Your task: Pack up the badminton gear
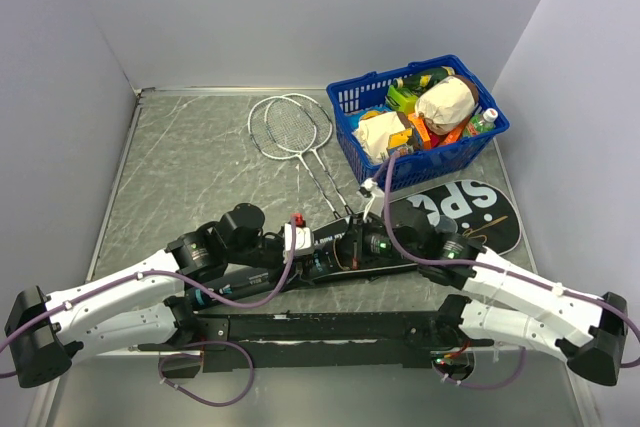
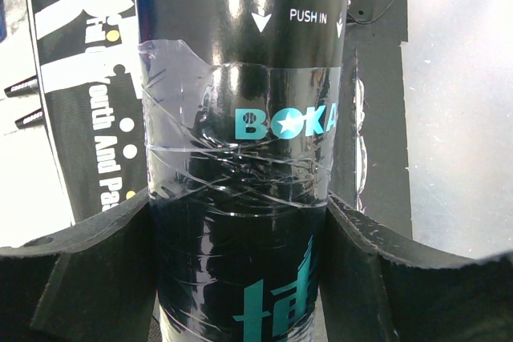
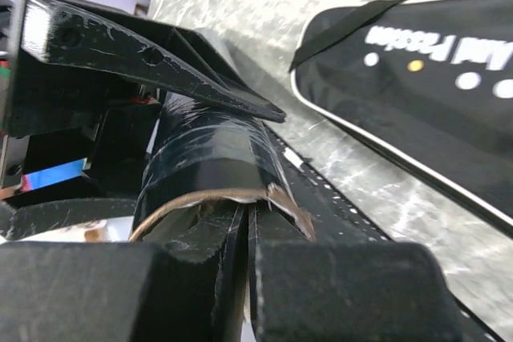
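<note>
Left wrist view is filled by the tube (image 2: 240, 118), a glossy black cylinder wrapped in wrinkled clear tape, with teal "BOKA" lettering and white "PUSH IN" near its brown-edged end. The left claw (image 2: 240, 246) grips it, 1 matte black finger pressed against each side of the round wall. From the right wrist, the tube's open end shows a thin brown cardboard rim arching just above the right claw (image 3: 250, 278). Its 2 blocky fingers are drawn together in front of the opening, with no tube wall between them. In the top view the tube lies roughly level and well above the grey marbled worktop (image 1: 180, 167), near its front edge. Both white-shelled arms reach in from the near corners, forearms angled inward, their wrists meeting end to end along the tube, with purple cables looping beside them. The bag (image 1: 470, 212), flat black fabric with white piping and big white letters, lies just right of the tube, touching the foot of the blue plastic basket (image 1: 345, 97). The 2 rackets (image 1: 290, 132), thin pale frames with fine strings, lie overlapped beyond the arms, handles pointing towards them.
</note>
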Motion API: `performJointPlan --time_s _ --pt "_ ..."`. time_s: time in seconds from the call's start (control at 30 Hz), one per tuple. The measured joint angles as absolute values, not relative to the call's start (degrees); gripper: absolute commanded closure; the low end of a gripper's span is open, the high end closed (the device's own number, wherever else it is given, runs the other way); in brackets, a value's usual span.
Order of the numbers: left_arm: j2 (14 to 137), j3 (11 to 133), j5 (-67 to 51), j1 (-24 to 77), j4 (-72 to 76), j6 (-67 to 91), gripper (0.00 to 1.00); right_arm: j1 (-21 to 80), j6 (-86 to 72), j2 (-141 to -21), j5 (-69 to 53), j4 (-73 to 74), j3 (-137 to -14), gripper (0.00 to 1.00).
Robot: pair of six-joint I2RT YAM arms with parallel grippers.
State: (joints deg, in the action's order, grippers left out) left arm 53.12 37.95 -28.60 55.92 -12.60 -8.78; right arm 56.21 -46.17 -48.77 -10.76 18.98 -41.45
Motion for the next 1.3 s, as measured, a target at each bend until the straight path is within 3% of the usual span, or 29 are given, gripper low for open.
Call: performJointPlan --time_s 0.3,0.5,0.63,0.93,1.0,1.1,1.3 --pt "53.01 37.93 -27.94 55.75 -14.35 -8.88 0.99 56.05 -49.01 -52.77 -16.25 10.79 -38.85 0.91" --pt "53.06 37.93 -27.77 55.77 -14.59 -8.93 0.99 56.07 -48.38 -52.18 -15.2 12.56 -39.2 0.74" --pt "53.15 37.95 -27.75 55.88 -13.96 -8.95 0.99 56.07 -46.83 -49.25 -12.49 16.67 -40.86 0.55" --pt "53.95 37.95 -27.33 55.88 -13.34 -8.86 0.99 51.88 -42.61 -42.96 -2.17 32.12 -49.58 0.48" --pt "54.06 37.95 -26.98 55.88 -13.21 -8.82 0.99 50.19 -41.89 -43.38 2.44 38.76 -53.63 0.46" --pt "54.22 37.95 -26.55 55.88 -13.13 -8.78 0.99 45.08 -41.6 -44.8 7.42 45.08 -56.18 0.35" --pt "54.22 38.09 -24.47 55.94 -13.13 -8.71 0.99 29.23 -40.8 -44.88 11.4 50.96 -51.46 0.34"
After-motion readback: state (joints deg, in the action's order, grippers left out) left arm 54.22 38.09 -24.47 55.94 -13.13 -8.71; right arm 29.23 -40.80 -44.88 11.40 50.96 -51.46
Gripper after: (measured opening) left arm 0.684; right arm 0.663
